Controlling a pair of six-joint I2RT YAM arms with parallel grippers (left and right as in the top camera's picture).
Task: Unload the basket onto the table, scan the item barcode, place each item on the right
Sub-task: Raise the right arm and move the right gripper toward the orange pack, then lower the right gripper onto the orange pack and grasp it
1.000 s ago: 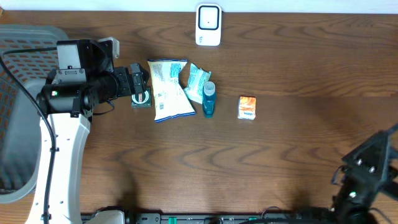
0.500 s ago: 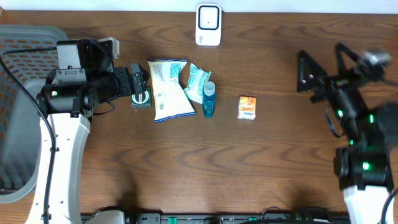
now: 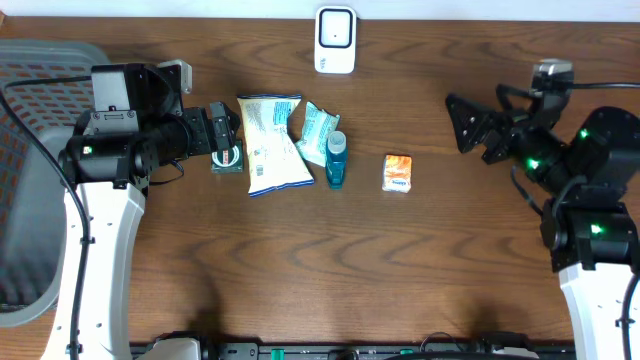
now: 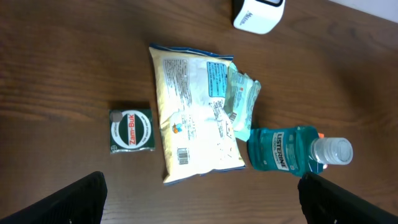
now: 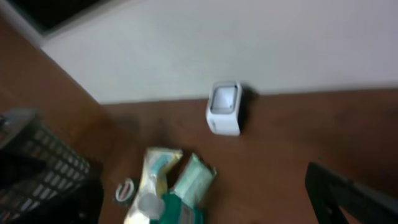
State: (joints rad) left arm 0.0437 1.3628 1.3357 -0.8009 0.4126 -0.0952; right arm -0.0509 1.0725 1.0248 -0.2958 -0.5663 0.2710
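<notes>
A white barcode scanner (image 3: 335, 40) stands at the table's far edge, also in the right wrist view (image 5: 224, 107). Left of centre lie a pale chip bag (image 3: 272, 145), a teal wipes pack (image 3: 318, 128), a blue mouthwash bottle (image 3: 335, 160) and a green Zam-Buk tin (image 4: 130, 130). An orange carton (image 3: 398, 172) sits apart to their right. My left gripper (image 3: 225, 135) hovers open over the tin, and its fingers frame the bag (image 4: 193, 118). My right gripper (image 3: 462, 125) is open at the right, pointing left, holding nothing.
A grey mesh basket (image 3: 30, 180) fills the left edge of the table. Bare brown wood lies between the orange carton and the right gripper, and along the near side.
The right arm has swung up from the near right corner to the right side of the table and now points left. The left arm and the items have not moved.
</notes>
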